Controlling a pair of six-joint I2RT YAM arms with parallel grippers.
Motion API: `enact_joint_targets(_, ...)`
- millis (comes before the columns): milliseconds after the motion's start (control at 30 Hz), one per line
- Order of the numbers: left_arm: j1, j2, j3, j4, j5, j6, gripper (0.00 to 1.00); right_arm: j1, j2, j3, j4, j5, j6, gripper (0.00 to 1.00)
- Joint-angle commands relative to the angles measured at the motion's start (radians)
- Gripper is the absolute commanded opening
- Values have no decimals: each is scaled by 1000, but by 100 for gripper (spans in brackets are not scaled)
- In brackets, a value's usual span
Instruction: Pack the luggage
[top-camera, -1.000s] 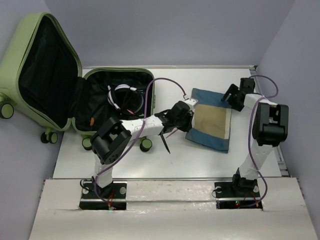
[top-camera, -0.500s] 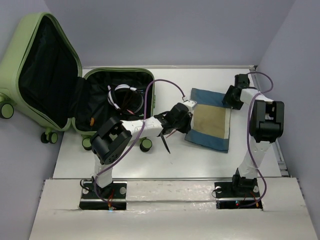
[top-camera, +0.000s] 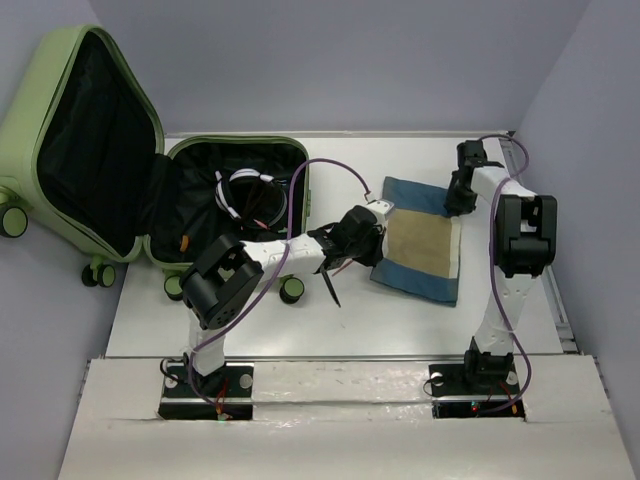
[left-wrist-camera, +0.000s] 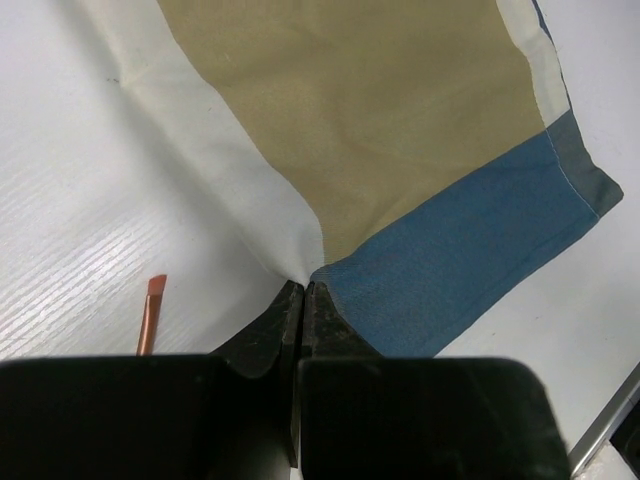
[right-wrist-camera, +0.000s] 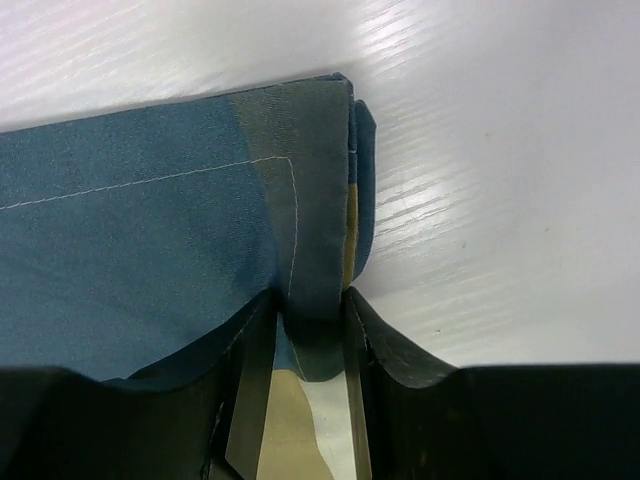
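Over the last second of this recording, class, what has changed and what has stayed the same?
The right arm's fingers hardly moved at the far right corner of the folded cloth as the hand swung leftward, and are now closing on its edge. The left arm's fingers stayed shut on the cloth's left edge. The cloth and the open luggage did not move.

The luggage (top-camera: 25, 130) runs past the top view's left edge. The black-and-white item (top-camera: 245, 195) inside is too small to identify. The left gripper (left-wrist-camera: 303, 290) hides the lower end of the orange strip (left-wrist-camera: 152, 310). The wrist views crop the folded cloth (left-wrist-camera: 400, 150).
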Motion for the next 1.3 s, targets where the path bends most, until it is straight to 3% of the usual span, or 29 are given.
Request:
enact_joint_targets(0, -2, -40, 9, 45, 12, 0, 6, 22, 71, 5, -170, -106, -38, 38)
enact_joint_targets(67, -2, -42, 9, 42, 11, 3, 6, 31, 77, 26, -170, -143, -24, 38)
enact_joint_targets(200, 0, -62, -9, 39, -8, 10, 6, 31, 79, 14, -120, -153, -9, 27)
enact_joint_targets(233, 1, -66, -14, 39, -9, 11, 6, 31, 68, -9, -94, -153, 2, 18)
enact_joint_targets(333, 6, -68, -13, 36, -9, 13, 6, 31, 4, -110, 30, -182, 20, 7)
enact_joint_targets(567, 12, -106, 13, 26, -15, 14, 6, 31, -255, -322, 305, -136, 82, 7)
enact_joint_targets(833, 58, -203, 93, -13, -25, 39, 6, 31, -505, -364, 405, -251, 148, 7)
enact_joint_targets(1100, 251, -345, 90, -81, -3, 23, 6, 139, -506, -255, 473, -343, 221, 7)
enact_joint_targets(1267, 453, -505, 61, -119, -126, -73, 6, 260, -385, -11, 505, -400, 289, 7)
